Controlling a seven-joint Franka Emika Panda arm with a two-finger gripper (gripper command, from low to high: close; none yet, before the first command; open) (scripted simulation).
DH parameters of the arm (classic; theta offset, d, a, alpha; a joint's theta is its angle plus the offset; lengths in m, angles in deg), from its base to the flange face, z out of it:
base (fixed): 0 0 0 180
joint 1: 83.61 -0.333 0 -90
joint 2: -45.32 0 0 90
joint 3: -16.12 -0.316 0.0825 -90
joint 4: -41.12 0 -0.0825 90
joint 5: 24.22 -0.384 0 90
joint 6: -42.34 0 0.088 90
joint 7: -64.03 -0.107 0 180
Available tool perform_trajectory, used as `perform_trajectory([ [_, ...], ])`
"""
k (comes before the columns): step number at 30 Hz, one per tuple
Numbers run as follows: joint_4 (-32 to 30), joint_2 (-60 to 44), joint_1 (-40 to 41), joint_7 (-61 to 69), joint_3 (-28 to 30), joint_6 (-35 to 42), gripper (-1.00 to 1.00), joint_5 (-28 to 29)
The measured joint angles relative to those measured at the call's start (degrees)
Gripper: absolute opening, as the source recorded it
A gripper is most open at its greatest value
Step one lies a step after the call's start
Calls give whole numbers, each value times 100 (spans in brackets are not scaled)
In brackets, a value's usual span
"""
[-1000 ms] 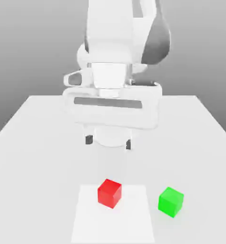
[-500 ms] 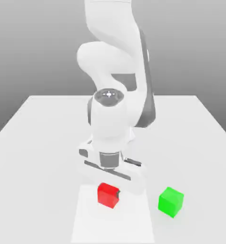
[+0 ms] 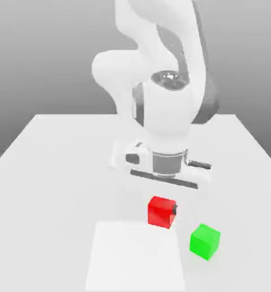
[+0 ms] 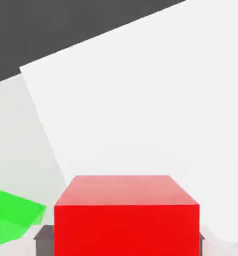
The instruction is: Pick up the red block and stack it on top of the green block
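Black-tipped white gripper (image 3: 162, 211) gripping solid red block (image 3: 161, 212), fingers parted to block's width. Bright green block (image 3: 205, 242) resting on pale surface (image 3: 52, 199), near white square patch (image 3: 135, 256).

Red block (image 3: 161, 212) lifted, carried toward green block (image 3: 205, 242)

I count two blocks in all: one red block (image 3: 161, 212) and one green block (image 3: 205, 242). Beneath them I have one table (image 3: 52, 188), and on it one white square patch (image 3: 135, 259). Of myself I count one arm (image 3: 169, 114) and one gripper (image 3: 162, 213), with two fingertips, one on each side of the red block.
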Motion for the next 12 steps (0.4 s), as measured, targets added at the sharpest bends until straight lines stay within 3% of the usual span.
perform_trajectory([
  [3,206,-308,-452,-274,-69,-97,-100,144],
  [6,257,-889,-402,-508,116,-617,-100,439],
  [7,268,-1082,-437,-581,180,-797,100,537],
  [12,268,-1082,-437,-581,180,-797,100,537],
])
